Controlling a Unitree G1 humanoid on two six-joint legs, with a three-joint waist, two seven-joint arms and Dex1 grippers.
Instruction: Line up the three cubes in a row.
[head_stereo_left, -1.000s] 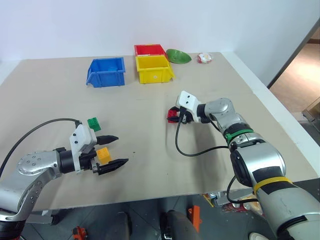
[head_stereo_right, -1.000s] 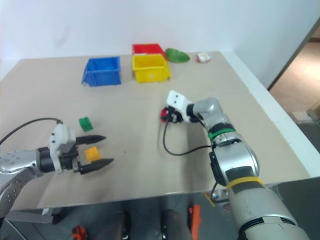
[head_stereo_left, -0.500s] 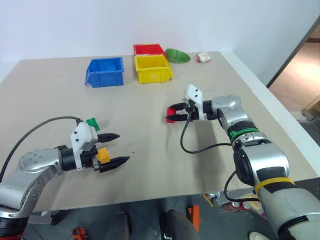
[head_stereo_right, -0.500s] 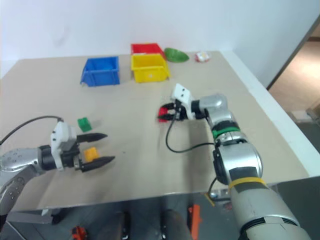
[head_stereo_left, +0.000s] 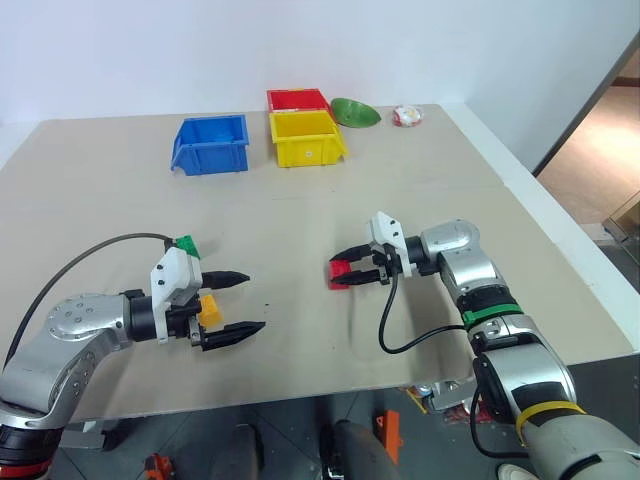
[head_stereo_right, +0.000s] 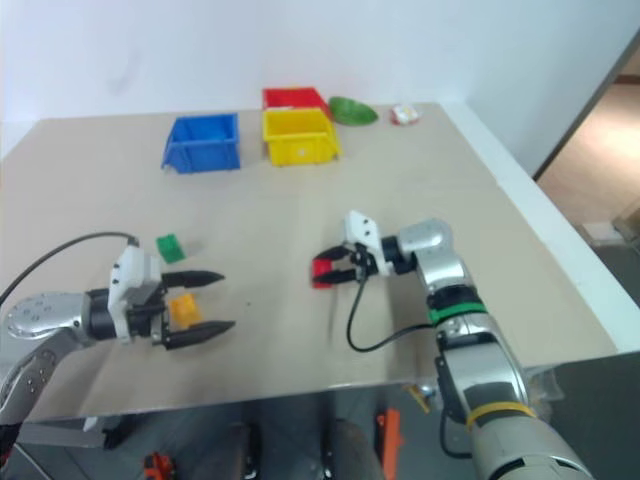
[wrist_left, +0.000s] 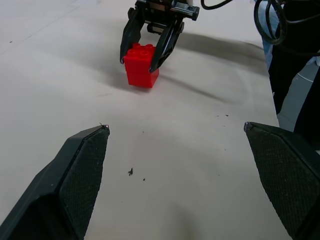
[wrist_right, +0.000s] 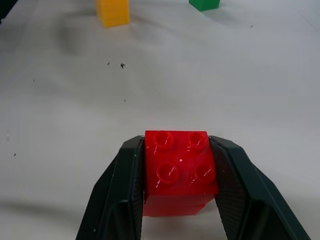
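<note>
The red cube (wrist_right: 180, 172) is clamped between the two black fingers of the right gripper (head_stereo_left: 352, 273), studs up, one finger pressed flat against each side, and it is carried low, at or just over the table (head_stereo_left: 420, 200); whether its base touches cannot be told. In the left wrist view the same grasp is seen from the front: the fingertips (wrist_left: 129, 42) are closed around the red cube's upper half, the block hanging a little below them. The left gripper (head_stereo_left: 241, 301) is spread wide, nothing held, its two fingers pointed toward the red cube across a bare stretch of table. The yellow cube (head_stereo_left: 209, 309) is seen just behind those spread fingers, between their roots in the head views, resting on the table and not gripped. The green cube (head_stereo_right: 169, 247) is set just beyond the left gripper's white housing, apart from the yellow one. From the right wrist, the yellow cube and the green cube are found well past the fingertips, side by side with a gap between them. Far beyond both grippers, a blue bin (head_stereo_left: 212, 143), a yellow bin (head_stereo_left: 307, 137), a red bin (head_stereo_left: 298, 99) and a green bowl (head_stereo_left: 355, 112) are ranged along the far edge.
</note>
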